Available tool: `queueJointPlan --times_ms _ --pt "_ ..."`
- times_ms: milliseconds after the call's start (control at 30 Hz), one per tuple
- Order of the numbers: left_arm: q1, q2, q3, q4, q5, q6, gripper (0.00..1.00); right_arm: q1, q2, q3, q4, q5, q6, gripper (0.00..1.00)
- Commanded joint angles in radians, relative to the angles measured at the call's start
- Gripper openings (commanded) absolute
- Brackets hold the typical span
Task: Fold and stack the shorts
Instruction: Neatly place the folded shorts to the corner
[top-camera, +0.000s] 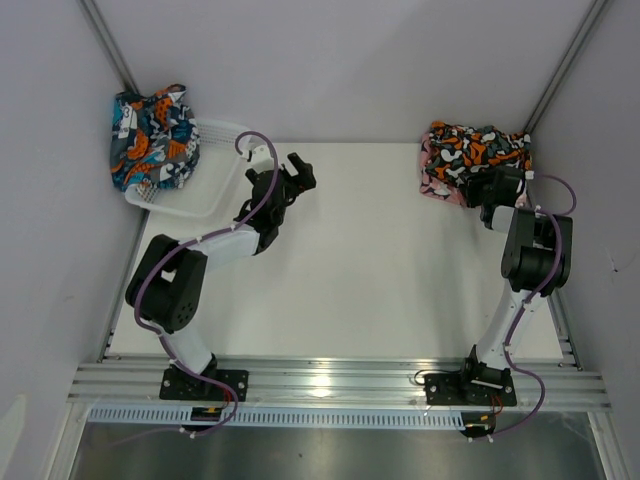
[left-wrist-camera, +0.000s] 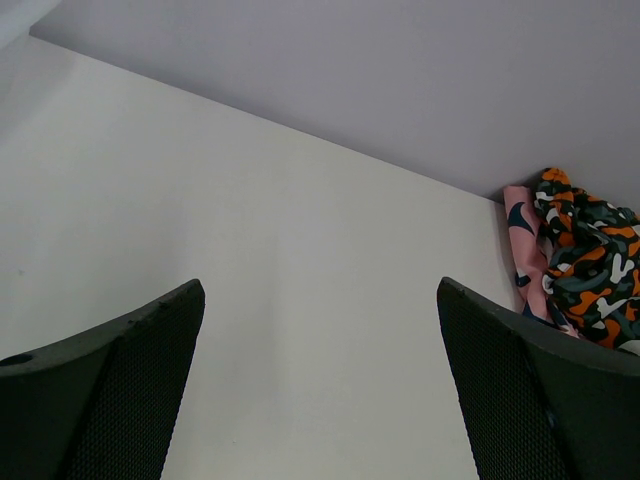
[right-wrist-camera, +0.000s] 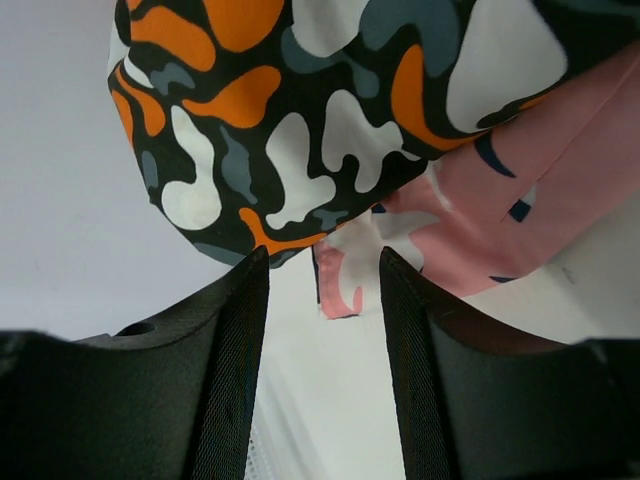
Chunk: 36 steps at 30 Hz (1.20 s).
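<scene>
A pair of soft black shorts with orange, white and grey blotches (top-camera: 478, 150) lies bunched in the far right corner of the white table (top-camera: 380, 260), at about 1 o'clock in the top view. Its long axis runs from 9 to 3 o'clock. It lies on top of soft pink shorts with navy and white shapes (right-wrist-camera: 520, 200). The pink cloth pokes out at the pile's 7 o'clock edge and looks flatter than the rumpled black pair above it.

The right gripper (right-wrist-camera: 322, 258) points into that edge. Its jaws stand partly apart, with a pink corner in the gap between them, and nothing is visibly pinched.

Crumpled teal-navy shorts with orange and white graphics (top-camera: 150, 140) sit at 10 o'clock, heaped on the far left corner of the white plastic mesh basket (top-camera: 215, 205). The heap is slightly longer from 12 to 6 o'clock.

The left gripper (top-camera: 298, 175) hovers just to the right of the basket with its jaws spread wide and nothing between them.
</scene>
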<state>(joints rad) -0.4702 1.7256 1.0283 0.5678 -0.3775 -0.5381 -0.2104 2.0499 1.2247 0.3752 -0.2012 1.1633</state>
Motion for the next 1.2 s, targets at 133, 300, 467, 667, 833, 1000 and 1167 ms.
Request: queueJointPlan --times_ms 133,300,467,667,833,1000,1167 --pt "0.008 -0.021 0.006 0.055 0.009 0.018 0.99 0.002 0.009 -0.03 0.077 0.128 -0.011 0.49" --pt "0.008 -0.017 0.007 0.058 0.014 0.02 0.99 0.005 0.038 0.001 0.064 0.167 -0.014 0.49" --pt "0.01 -0.014 0.004 0.057 0.015 0.018 0.99 0.009 0.052 0.03 0.018 0.238 -0.034 0.51" --pt "0.013 -0.014 0.004 0.055 0.019 0.013 0.99 0.008 0.102 0.078 0.013 0.247 -0.036 0.52" --pt "0.013 -0.009 0.006 0.057 0.025 0.012 0.99 0.012 0.119 0.119 -0.009 0.275 -0.036 0.51" --pt "0.012 -0.008 0.007 0.058 0.031 0.01 0.99 0.017 0.156 0.15 -0.001 0.29 -0.028 0.48" --pt "0.013 -0.001 0.01 0.058 0.043 0.009 0.99 0.019 0.179 0.182 -0.019 0.31 -0.027 0.41"
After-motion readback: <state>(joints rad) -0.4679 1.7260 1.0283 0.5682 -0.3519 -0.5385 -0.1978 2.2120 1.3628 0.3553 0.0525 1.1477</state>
